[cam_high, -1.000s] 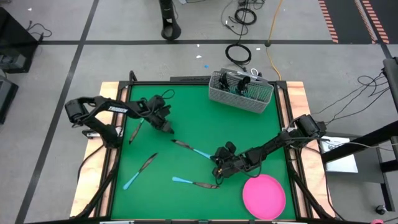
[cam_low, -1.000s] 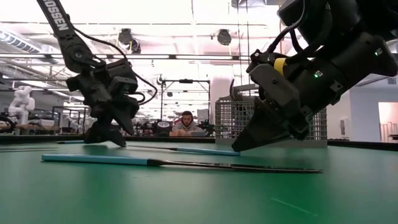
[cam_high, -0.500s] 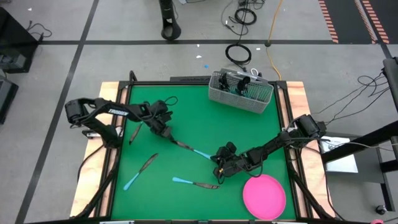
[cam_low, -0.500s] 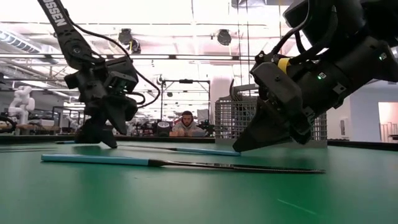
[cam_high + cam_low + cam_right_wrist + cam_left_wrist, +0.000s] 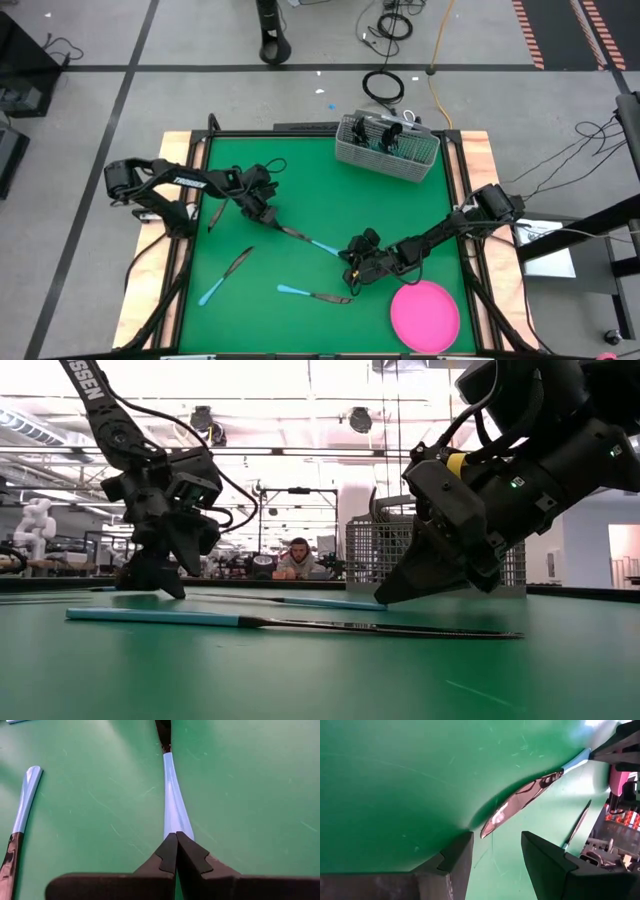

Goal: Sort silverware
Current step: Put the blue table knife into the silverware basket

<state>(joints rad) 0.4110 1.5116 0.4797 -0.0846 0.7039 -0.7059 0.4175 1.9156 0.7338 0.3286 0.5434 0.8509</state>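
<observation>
A knife (image 5: 305,240) with a light blue handle and a dark blade lies flat mid-table. My left gripper (image 5: 263,212) is open at the far-left end of the knife. In the left wrist view its fingers (image 5: 495,840) stand on either side of the blade tip (image 5: 489,827) without touching it. My right gripper (image 5: 350,262) is low at the knife's other end, shut on the handle. Three other pieces of silverware lie loose on the green mat: one (image 5: 217,213) near the left edge, one (image 5: 225,275) at near left and one (image 5: 312,294) near the middle. My right gripper (image 5: 176,840) has the free end of the knife's blue handle (image 5: 175,822) pinched between its two shut fingertips. The fingers slant down from the table's right side and lie along the knife. The knife stays flat on the mat (image 5: 320,602).
A grey wire-mesh caddy (image 5: 388,147) holding several pieces stands at the far edge. A pink round plate (image 5: 424,315) lies at near right, just beside my right arm. Bare green mat shows between the caddy and the knife. A person (image 5: 297,560) sits in the room beyond the table.
My left gripper has moved a little toward the table's near left, arriving at the knife's blade tip. The knife has kept its place.
</observation>
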